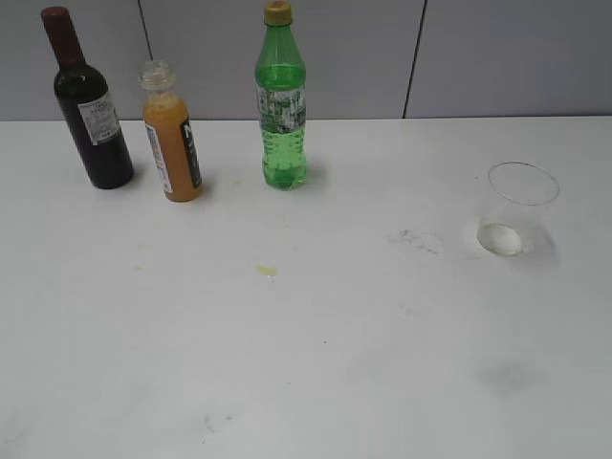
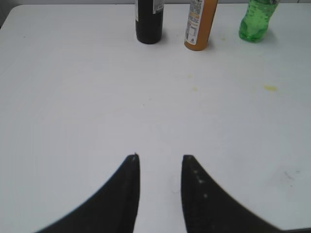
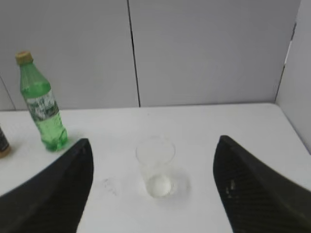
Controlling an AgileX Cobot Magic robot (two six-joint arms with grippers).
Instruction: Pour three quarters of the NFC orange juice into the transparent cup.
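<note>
left end effector point(image 2: 160, 167): fingers moderately spread, empty, above bare bench point(image 1: 316, 363), well short of the bottles. right end effector point(image 3: 153, 165): spread wide, empty, framing the transparent cup point(image 1: 519, 208). nfc orange juice point(image 1: 170, 134): uncapped, nearly full, upright at bench rear-left between wine bottle point(image 1: 89, 103) and green bottle point(image 1: 282, 100). cup: empty, right side, well apart. progress judged nil; grasp, carry and pour all outstanding.

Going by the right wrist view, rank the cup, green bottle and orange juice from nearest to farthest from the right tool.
1. Cup, centered between the fingers.
2. Green bottle, back left.
3. Orange juice, at the far left edge.
</note>
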